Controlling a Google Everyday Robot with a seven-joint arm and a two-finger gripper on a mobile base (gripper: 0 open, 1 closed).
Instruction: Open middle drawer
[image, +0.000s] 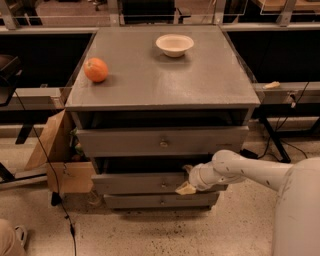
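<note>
The end effector (186, 180) is hovering against the front of the middle drawer (135, 183), just right of its round knob (164, 185); whether it is wide or narrow cannot be told. That drawer is sitting between the taller drawer (150, 141) and the slimmest one (150, 201). An orange (95, 69) and a bowl (174, 44) are resting well apart on the grey surface (160, 82)

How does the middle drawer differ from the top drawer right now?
The top drawer has a taller, wider front; the middle drawer has a shallower, narrower one. The pincer is at the middle drawer's front, just right of its knob; the top drawer has nothing at its front. Both are grey, with flat fronts and one small round knob at centre.
</note>
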